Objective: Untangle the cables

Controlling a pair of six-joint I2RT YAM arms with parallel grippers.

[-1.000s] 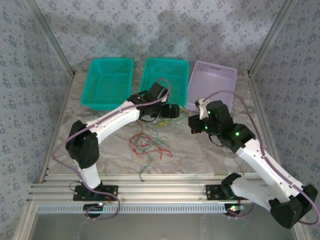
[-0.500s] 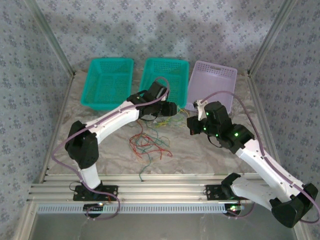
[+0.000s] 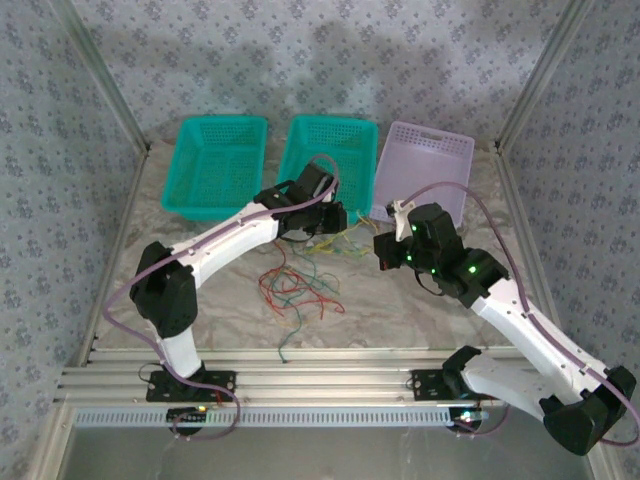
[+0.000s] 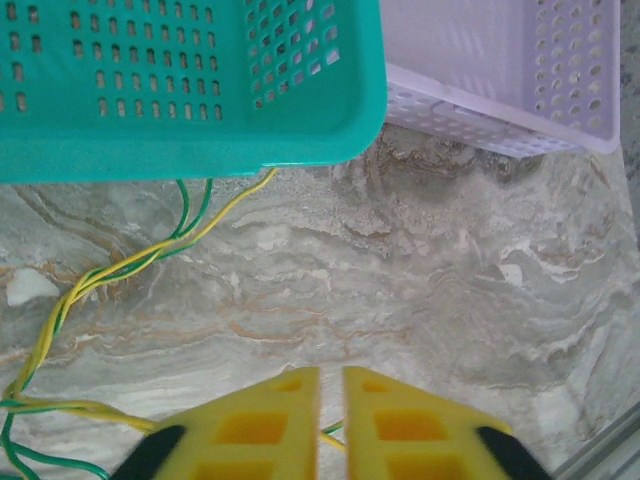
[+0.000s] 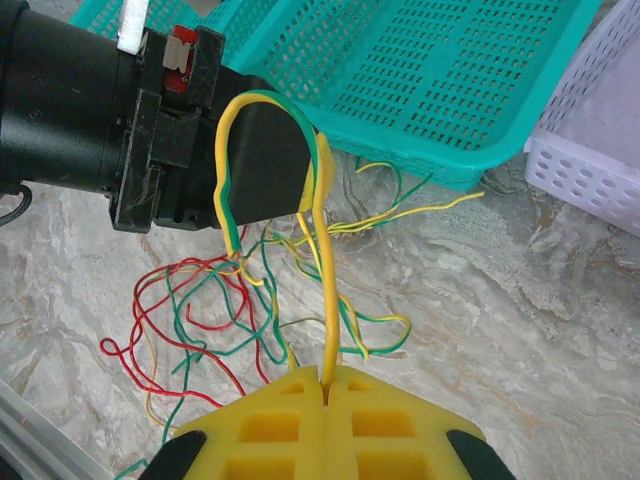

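The thin red, green and yellow cables (image 3: 298, 285) lie heaped on the marbled tabletop (image 3: 420, 300), just nearer than the middle teal plastic basket (image 3: 325, 150). The right fingers (image 5: 270, 425) are clamped on a yellow-green strand (image 5: 327, 300) looped over the left fingers (image 4: 265, 425), which are closing on it (judging by both wrist views). Best to draw apart slowly, keeping it off the heap

Overhead overview, wrist close-ups over cables (image 3: 300, 290)
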